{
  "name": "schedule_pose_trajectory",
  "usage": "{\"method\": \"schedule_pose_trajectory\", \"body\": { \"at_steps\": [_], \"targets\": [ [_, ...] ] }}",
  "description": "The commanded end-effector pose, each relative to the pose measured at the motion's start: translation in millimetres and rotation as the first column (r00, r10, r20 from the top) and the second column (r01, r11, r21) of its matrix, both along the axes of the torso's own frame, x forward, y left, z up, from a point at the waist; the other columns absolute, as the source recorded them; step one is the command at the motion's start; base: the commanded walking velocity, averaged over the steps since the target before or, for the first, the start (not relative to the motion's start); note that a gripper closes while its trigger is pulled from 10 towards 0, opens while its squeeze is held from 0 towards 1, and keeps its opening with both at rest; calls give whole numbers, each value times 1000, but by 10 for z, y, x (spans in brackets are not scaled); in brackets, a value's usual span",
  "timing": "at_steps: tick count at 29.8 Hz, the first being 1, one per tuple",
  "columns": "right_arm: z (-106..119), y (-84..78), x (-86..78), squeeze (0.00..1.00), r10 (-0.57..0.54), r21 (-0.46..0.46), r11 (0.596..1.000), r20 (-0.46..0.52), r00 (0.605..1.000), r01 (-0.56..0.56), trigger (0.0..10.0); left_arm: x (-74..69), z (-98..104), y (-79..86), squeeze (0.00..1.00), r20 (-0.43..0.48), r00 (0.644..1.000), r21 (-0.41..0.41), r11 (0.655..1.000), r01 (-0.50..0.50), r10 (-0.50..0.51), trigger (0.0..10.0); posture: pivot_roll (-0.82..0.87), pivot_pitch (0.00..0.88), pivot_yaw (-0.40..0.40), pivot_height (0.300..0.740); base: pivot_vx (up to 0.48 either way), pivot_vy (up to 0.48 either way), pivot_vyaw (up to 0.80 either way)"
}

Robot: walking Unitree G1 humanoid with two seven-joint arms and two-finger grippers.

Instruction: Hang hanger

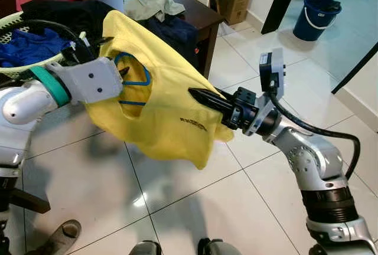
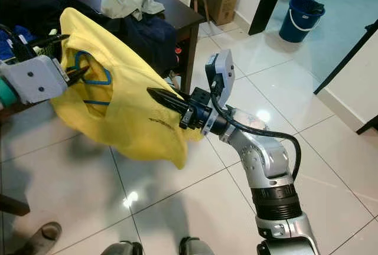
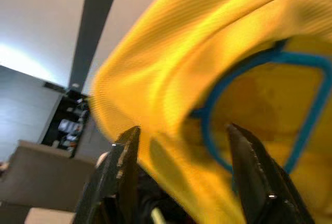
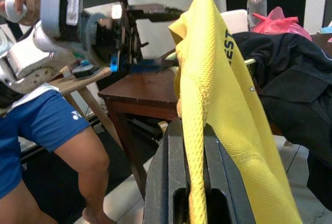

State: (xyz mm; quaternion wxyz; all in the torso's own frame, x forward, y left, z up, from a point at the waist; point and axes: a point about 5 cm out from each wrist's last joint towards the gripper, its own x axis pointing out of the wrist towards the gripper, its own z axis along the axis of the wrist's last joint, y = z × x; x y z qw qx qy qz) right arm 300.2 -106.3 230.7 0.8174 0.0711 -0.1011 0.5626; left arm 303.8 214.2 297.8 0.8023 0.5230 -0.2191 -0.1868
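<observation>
Right claw point(image 2: 155, 97) pinching yellow shirt point(image 2: 127, 110)

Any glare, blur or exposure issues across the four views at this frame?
Left eye view: sharp; ceiling-light glare spots on the floor tiles. Right eye view: same, a bright glint beside the right gripper. Left wrist view: yellow shirt soft and smeared close to the lens, left gripper fingers dark against it. Right wrist view: mostly sharp, background dim, a person's leg in view.
</observation>
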Motion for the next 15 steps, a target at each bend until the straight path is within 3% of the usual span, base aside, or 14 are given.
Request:
{"method": "schedule_pose_trajectory", "body": {
  "at_steps": [1,12,13,14,15],
  "targets": [
    [25,21,-44,0,30,3,1000,24,999,-30,10000,4,24,53,0,15,1000,12,1000,-26,26,0,82,84,42,740,0,0,0],
    [47,13,-78,0,54,-5,999,30,998,-54,10000,37,36,91,0,8,999,15,999,-34,34,0,77,78,46,740,0,0,0],
    [50,9,-78,0,51,-6,999,34,998,-51,10000,10,27,46,0,-7,1000,16,1000,-6,6,10000,79,77,48,740,0,0,0],
    [50,9,-78,0,51,-6,999,34,998,-51,10000,10,27,46,0,-7,1000,16,1000,-6,6,10000,79,77,48,740,0,0,0],
    [46,7,-68,0,42,-6,999,35,999,-42,10000,-31,15,-1,290,-18,1000,16,1000,22,-22,10000,80,77,48,740,0,0,0]
  ]
}}
